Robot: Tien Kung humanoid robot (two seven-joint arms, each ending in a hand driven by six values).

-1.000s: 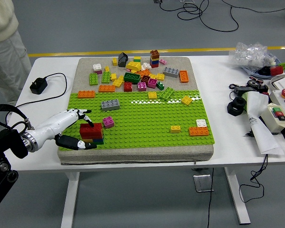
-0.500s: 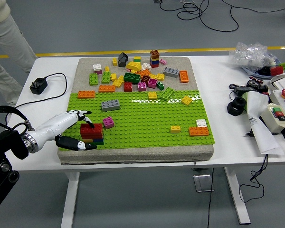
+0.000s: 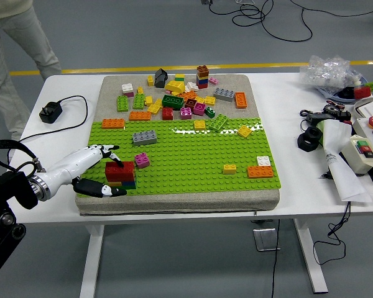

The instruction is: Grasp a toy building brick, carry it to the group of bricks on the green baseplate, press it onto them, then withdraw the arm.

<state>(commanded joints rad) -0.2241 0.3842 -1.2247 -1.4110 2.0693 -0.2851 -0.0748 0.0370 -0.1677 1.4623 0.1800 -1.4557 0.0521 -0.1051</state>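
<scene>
Stack: we see the red brick point(image 3: 119, 168) seated atop the brick stack point(image 3: 120, 177).
Hand: our left hand point(image 3: 93, 169) flanks the stack, fingers loose, seemingly released.
Left: we judge only withdrawal.

Bright, even light comes from above me. Shadows under my fingers point(image 3: 112, 149) are soft. The white surface point(image 3: 298, 180) shines a little. Everything looks sharp.

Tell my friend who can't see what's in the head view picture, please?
A robot's left hand rests its fingers against a stack of bricks topped by a red brick at the near left of a green baseplate. Loose bricks lie piled at the far end.
</scene>
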